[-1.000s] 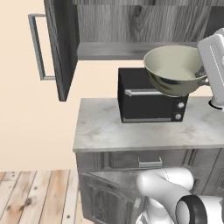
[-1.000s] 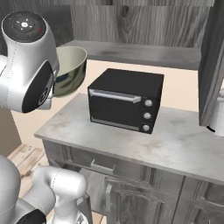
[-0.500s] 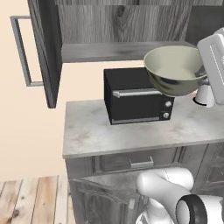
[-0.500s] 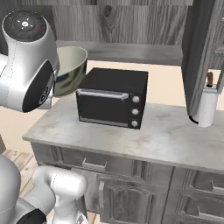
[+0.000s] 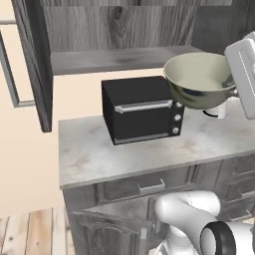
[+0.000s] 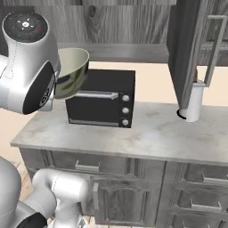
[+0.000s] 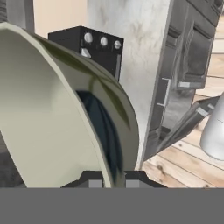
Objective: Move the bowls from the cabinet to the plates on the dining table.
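the cabinet (image 5: 119,35) is big, dark grey wood w/ wavy grain. it hangs on the wall up top, above the desk. its left door (image 5: 35,64) is swung open and has a long light grey bar handle (image 5: 10,64). the right door (image 6: 189,49) is open too, w/ its own bar handle (image 6: 213,49). the shelf inside looks bare.

under it is the desk (image 5: 149,149), a small one w/ a pale marble top & grey drawers in front. a low door (image 5: 109,224) under it hangs open.

on the desk sits a black oven (image 5: 142,109) w/ three small knobs on its right side. a white cup thing (image 6: 193,102) stands near the right door, well apart from the oven.

the bowl (image 5: 199,79) is round & deep, cream inside, w/ a darker green-grey mottled outside. it is up in the air, in front of the oven & above the desk, not touching either. its open side points up & tips a bit to the left in the left base view. in the right base view the bowl (image 6: 71,71) shows just beside the white arm.

the tool (image 7: 114,179) is clamped on the bowl's rim. one dark tip is on the inside, one on the outside, w/ only the thin wall between them. it touches the bowl & nothing else.
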Available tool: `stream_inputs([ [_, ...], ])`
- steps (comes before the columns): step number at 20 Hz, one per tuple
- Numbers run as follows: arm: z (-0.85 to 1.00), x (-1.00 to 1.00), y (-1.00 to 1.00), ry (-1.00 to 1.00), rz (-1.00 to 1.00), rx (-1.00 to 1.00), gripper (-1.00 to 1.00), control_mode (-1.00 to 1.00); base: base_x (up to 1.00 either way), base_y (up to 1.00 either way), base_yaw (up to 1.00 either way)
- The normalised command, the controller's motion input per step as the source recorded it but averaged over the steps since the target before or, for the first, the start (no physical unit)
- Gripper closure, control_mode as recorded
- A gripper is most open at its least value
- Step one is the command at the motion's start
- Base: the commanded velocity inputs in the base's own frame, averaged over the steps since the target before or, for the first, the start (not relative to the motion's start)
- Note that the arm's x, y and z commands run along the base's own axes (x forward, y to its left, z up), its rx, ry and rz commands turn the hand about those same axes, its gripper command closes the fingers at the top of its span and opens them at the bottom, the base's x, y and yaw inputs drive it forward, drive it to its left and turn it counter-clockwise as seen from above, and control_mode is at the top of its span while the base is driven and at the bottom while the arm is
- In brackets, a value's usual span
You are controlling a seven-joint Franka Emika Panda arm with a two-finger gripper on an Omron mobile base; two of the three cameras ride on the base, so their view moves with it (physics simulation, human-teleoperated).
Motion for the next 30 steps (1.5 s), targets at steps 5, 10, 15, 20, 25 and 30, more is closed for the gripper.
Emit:
stream_inputs([
  [5, 0.00, 0.00, 0.00, 0.00, 0.00, 0.00, 1.00, 1.00, 0.00, 0.01, -0.25],
  [10, 0.00, 0.00, 0.00, 0.00, 0.00, 0.00, 1.00, 1.00, 0.00, 0.01, -0.25],
  [15, 0.00, 0.00, 0.00, 0.00, 0.00, 0.00, 1.00, 1.00, -0.04, 0.03, -0.25],
  [20, 0.00, 0.00, 0.00, 0.00, 0.00, 0.00, 1.00, 1.00, -0.12, 0.04, -0.23],
  [25, 0.00, 0.00, 0.00, 0.00, 0.00, 0.00, 1.00, 1.00, -0.14, 0.04, -0.23],
  [30, 0.00, 0.00, 0.00, 0.00, 0.00, 0.00, 1.00, 1.00, -0.15, 0.03, -0.22],
])
